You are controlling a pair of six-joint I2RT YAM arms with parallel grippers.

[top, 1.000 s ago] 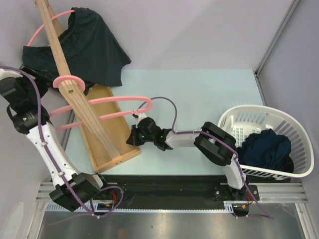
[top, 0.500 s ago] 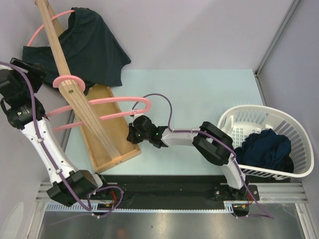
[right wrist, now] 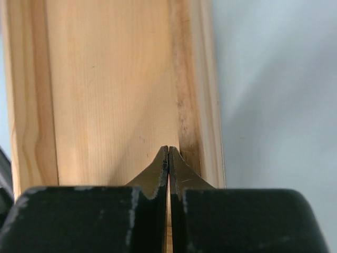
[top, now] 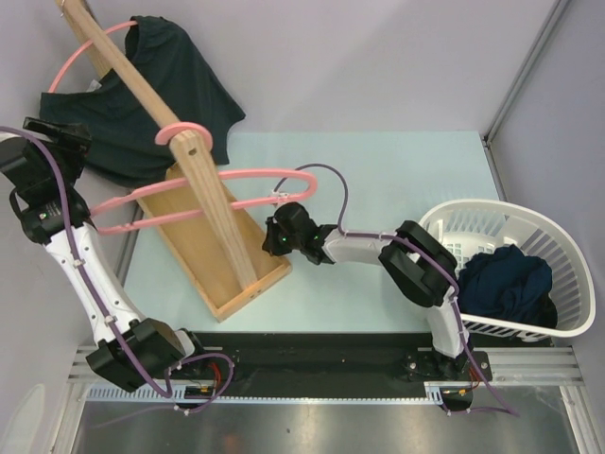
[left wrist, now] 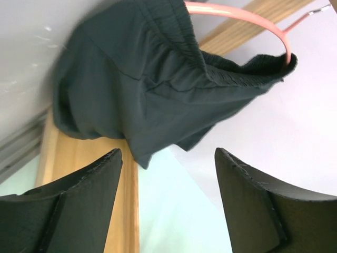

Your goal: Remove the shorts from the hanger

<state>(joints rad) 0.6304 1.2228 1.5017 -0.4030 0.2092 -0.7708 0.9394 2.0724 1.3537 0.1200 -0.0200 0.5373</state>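
The blackish dark green shorts (top: 161,95) hang from a pink hanger (top: 69,64) at the top of a tilted wooden pole (top: 222,218), back left. In the left wrist view the shorts (left wrist: 147,89) hang just ahead of my fingers, under the pink hanger (left wrist: 237,13). My left gripper (top: 61,140) (left wrist: 167,158) is open and empty, close to the shorts without touching them. The navy shorts (top: 506,284) lie in the white basket (top: 510,208). My right gripper (top: 280,236) (right wrist: 168,150) is shut, tips down on the wooden tray (right wrist: 105,79) next to its rim.
The pole stands in a long wooden tray (top: 175,216) that lies slantwise on the pale green table (top: 397,180). A bare pink loop reaches left and right from the pole. Grey walls close in on the left and right. A black rail runs along the near edge.
The wooden stand has shifted and swung to the right, and the right gripper has moved right with it. The shorts on the hanger hardly moved; the left gripper stays beside them.
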